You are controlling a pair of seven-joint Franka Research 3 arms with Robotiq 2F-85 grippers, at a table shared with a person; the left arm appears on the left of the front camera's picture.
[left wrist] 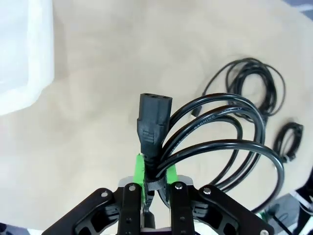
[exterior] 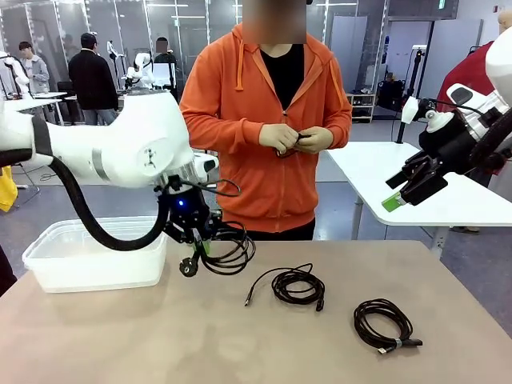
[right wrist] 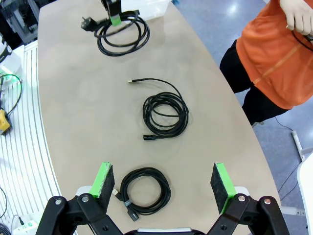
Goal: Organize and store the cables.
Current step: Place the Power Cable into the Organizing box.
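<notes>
My left gripper (exterior: 200, 238) is shut on a coiled black power cable (exterior: 230, 252), lifted well above the table beside the bin. Its round plug (exterior: 189, 266) hangs low. In the left wrist view the fingers (left wrist: 140, 172) pinch the coil just below its square connector (left wrist: 154, 120). A second cable (exterior: 298, 286) lies coiled mid-table with one end trailing left. A third cable (exterior: 384, 322) is coiled at the right front. My right gripper (exterior: 408, 190) hangs open high at the right, and its wrist view looks down on the third coil (right wrist: 145, 190) and the second (right wrist: 165, 115).
A translucent white bin (exterior: 48, 250) stands at the table's left. A person in an orange hoodie stands at the far side, both hands (exterior: 298, 140) working a thin black cord. A white side table (exterior: 472, 204) lies under the right arm.
</notes>
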